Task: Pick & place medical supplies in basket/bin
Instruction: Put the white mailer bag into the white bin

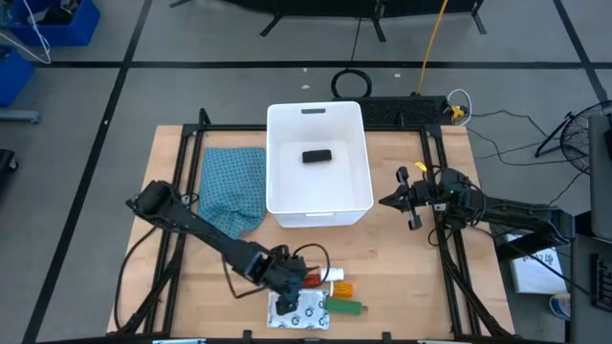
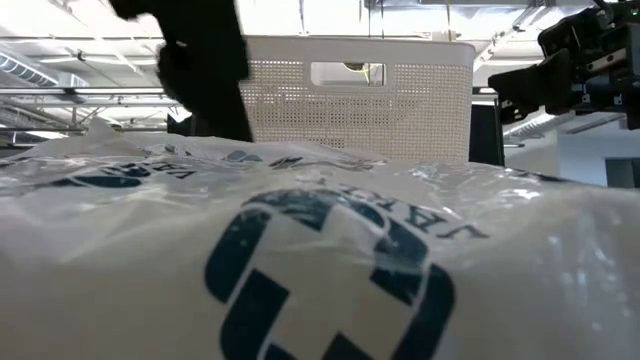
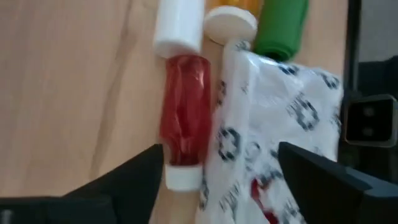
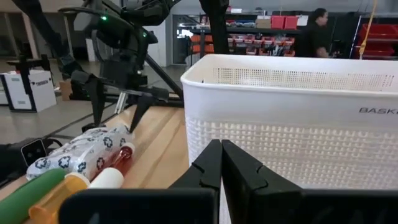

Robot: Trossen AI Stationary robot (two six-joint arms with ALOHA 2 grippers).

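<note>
The white tub (image 1: 318, 207) stands mid-table with the black packet (image 1: 316, 156) lying on its floor. Near the table's near edge lie the white pouch with dark pattern (image 1: 301, 309), the red bottle (image 1: 312, 280), the white cylinder (image 1: 336, 274), the orange vial (image 1: 341, 289) and the green packet (image 1: 346, 307). My left gripper (image 3: 221, 163) is open and points down over them. Its fingers stand on either side of the red bottle's white cap (image 3: 182, 178) and the pouch's edge (image 3: 249, 143). My right gripper (image 4: 221, 158) is shut and waits to the right of the tub (image 4: 292, 124).
A teal checked cloth (image 1: 234, 186) lies left of the tub. Black frame rails (image 1: 435, 182) run along the table's sides, and cables (image 1: 316, 256) trail near the left gripper. Blue crates (image 1: 57, 24) sit on the floor far left. A person (image 4: 320, 28) stands far off in the room.
</note>
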